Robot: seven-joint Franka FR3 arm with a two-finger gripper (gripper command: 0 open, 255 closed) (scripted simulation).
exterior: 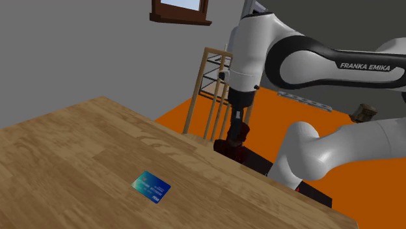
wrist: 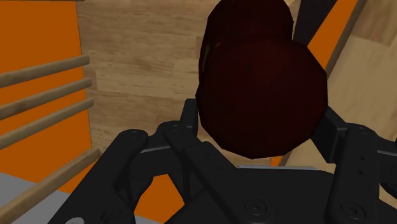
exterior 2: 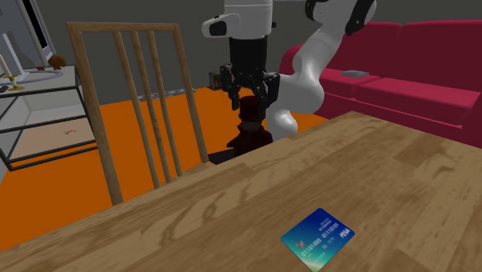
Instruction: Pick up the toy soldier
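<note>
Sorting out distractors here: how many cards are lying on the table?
1. The blue card lies flat on the wooden table, well apart from the dark red toy soldier at its edge.

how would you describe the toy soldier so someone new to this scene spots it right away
Find the wooden table and follow it to the edge nearest the slatted wooden chair. The toy soldier is the small dark red figure there, right beneath the black gripper, unlike the blue card lying flat mid-table.
</note>
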